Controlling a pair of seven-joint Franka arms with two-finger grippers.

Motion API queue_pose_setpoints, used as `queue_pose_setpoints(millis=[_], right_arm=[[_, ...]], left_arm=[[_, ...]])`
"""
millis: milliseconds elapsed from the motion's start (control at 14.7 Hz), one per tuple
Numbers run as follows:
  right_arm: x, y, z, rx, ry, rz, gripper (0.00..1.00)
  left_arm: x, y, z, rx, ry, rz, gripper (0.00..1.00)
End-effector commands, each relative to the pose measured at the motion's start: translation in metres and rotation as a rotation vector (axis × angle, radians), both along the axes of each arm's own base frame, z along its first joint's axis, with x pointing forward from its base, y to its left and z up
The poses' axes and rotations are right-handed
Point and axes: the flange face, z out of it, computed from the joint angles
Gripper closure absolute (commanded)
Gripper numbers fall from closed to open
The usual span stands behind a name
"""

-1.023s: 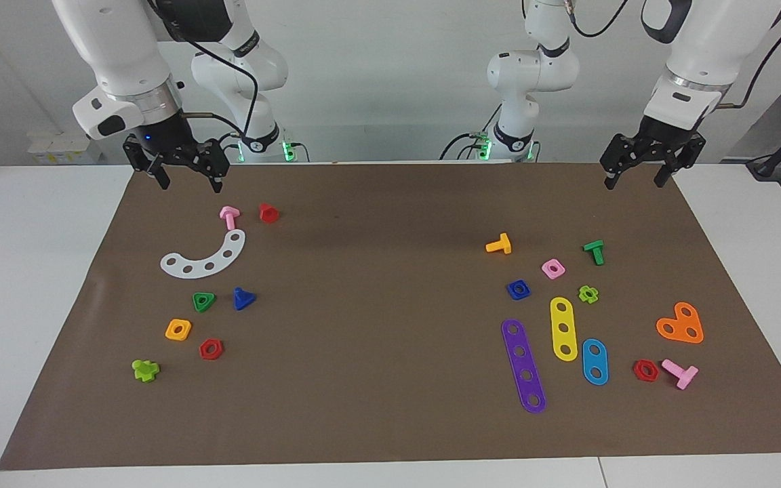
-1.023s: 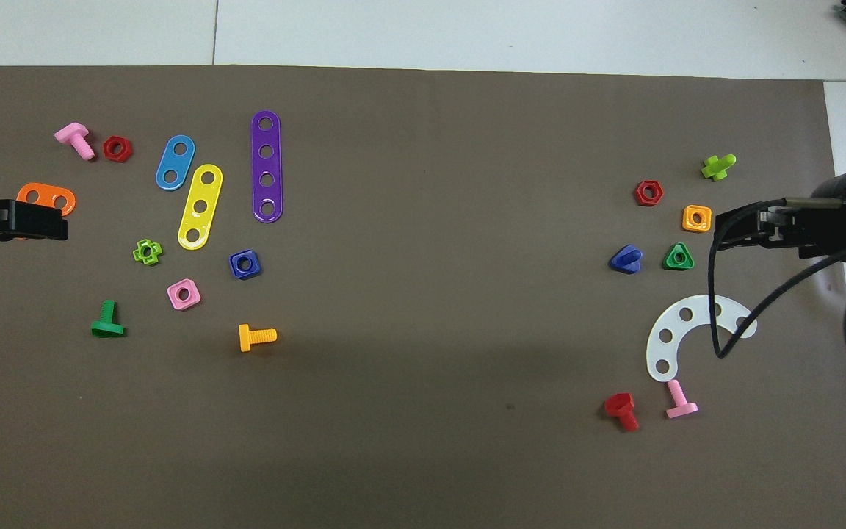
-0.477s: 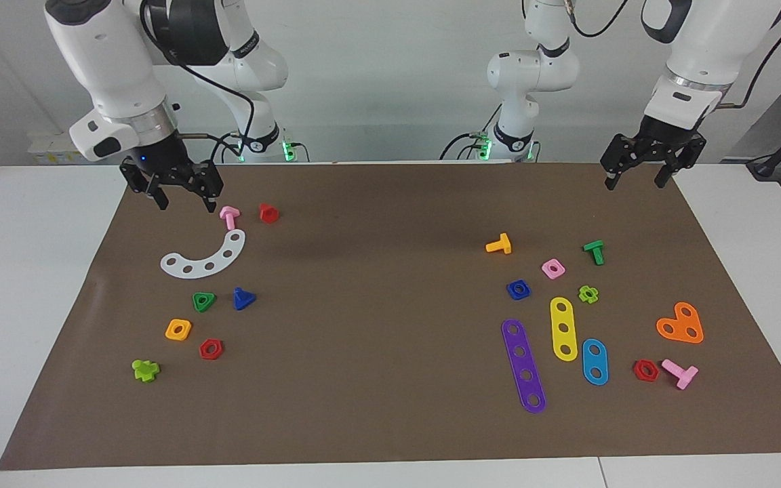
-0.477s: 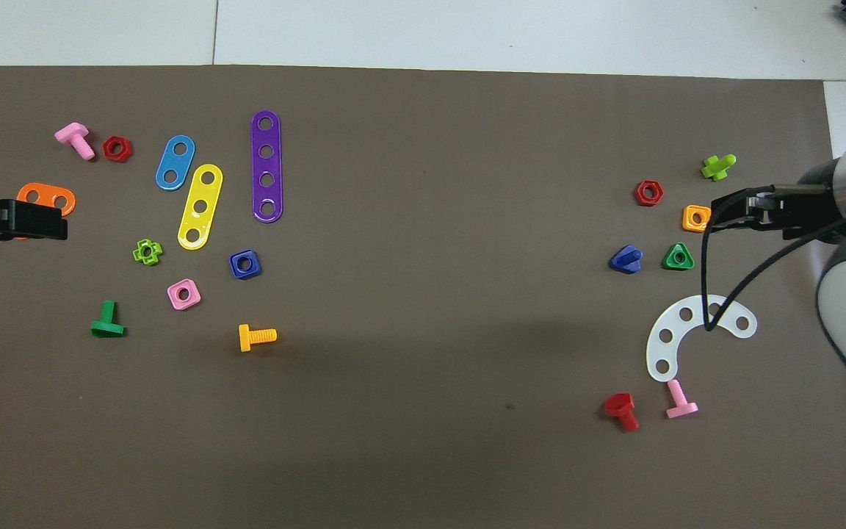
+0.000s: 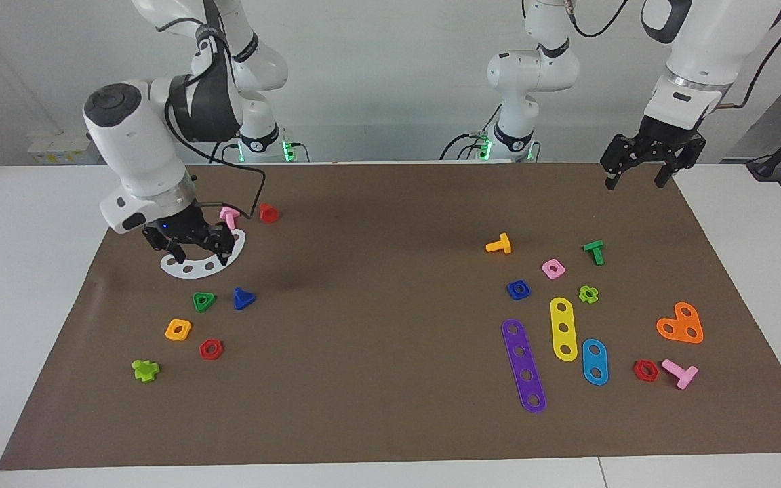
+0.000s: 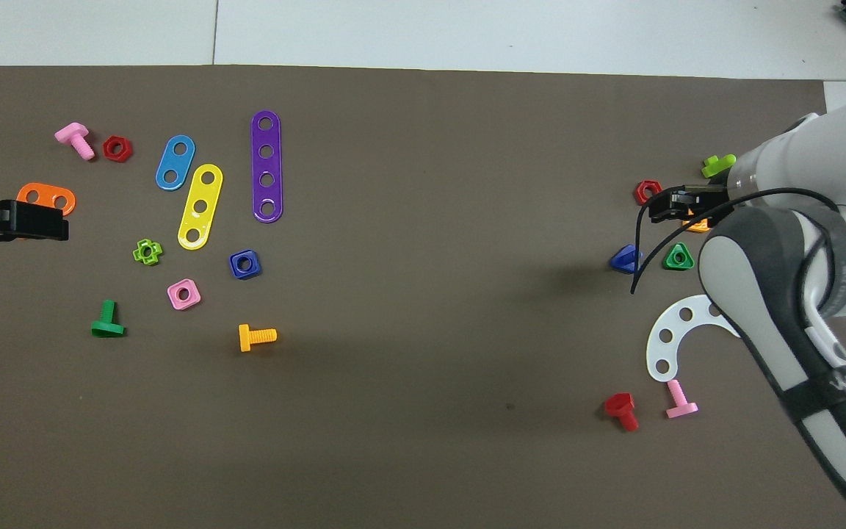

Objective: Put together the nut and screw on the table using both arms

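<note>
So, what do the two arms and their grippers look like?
Both arms are white and jointed, with dark grey bands at some joints and silver rings at the wrists. The right gripper and the left gripper are black with two fingers. Thin black cables run along both arms.

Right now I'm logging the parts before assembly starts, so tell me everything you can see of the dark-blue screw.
The screw is small, dark-blue, glossy plastic, with a triangular head and a short shaft. It lies on its side on the brown mat, beside the green triangular nut, toward the right arm's end of the table. Nothing grips or touches it; the right gripper is coming down nearby, still well above the table.
</note>
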Motion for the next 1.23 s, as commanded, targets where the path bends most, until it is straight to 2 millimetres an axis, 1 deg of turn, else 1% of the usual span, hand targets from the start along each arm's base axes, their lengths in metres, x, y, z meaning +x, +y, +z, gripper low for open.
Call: queue_pose_setpoints(millis=[0,136,205,273,341,477,750,1091,1159], right_arm=[[-0.005,0.004,-0.034,0.008,-0.012,0.033,0.16],[-0.007,0.006,-0.06,0.009,-0.017,0.042,0.18],[-0.008,0.006,-0.073,0.009,-0.018,0.058,0.21],[-0.01,0.012,-0.083,0.009,-0.015,0.074,0.22],[-0.01,0.017,-0.091,0.01,-0.012,0.081,0.23],[-0.012,0.018,-0.102,0.011,-0.009,0.084,0.25],[-0.023,0.016,-0.121,0.01,-0.011,0.097,0.28],[-0.026,0.016,-0.128,0.009,-0.006,0.105,0.32],[-0.027,0.015,-0.13,0.009,-0.003,0.103,0.36]], left_arm=[[-0.008,0.0,-0.002,-0.01,-0.014,0.0,0.0],[-0.008,0.0,-0.002,-0.01,-0.014,0.0,0.0],[-0.008,0.0,-0.001,-0.01,-0.015,0.0,0.0],[-0.008,0.0,-0.001,-0.01,-0.015,0.0,0.0],[-0.008,0.0,-0.001,-0.01,-0.015,0.0,0.0],[-0.008,0.0,-0.001,-0.01,-0.015,0.0,0.0],[-0.008,-0.001,-0.002,-0.01,-0.014,0.0,0.0],[-0.008,-0.002,-0.001,-0.01,-0.015,0.0,0.0],[-0.008,-0.001,-0.001,-0.01,-0.017,0.0,0.0]])
